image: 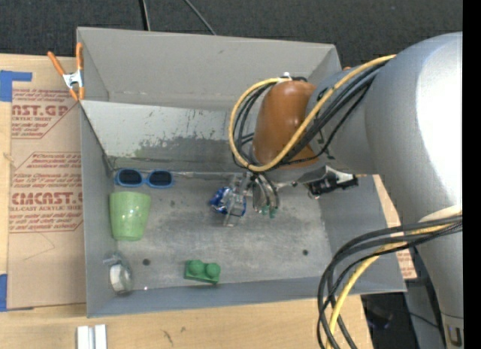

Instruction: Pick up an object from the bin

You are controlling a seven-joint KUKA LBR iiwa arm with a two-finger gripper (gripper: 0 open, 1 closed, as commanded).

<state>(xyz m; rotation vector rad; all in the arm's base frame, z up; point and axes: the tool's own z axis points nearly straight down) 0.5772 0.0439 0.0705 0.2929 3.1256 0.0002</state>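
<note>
Grey metal bin (188,77), gripper (253,206) held low over its centre, jaws spread with nothing between, small blue object (219,199) just beside it, blue sunglasses (143,179) along back wall, translucent green cup (128,215) by left wall, green block (201,270) near front edge, small grey roll (118,275) in front-left corner.

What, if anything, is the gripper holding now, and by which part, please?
It cannot be told: the gripper is low in the bin, beside a small blue thing near its middle, with no hold visible.
</note>
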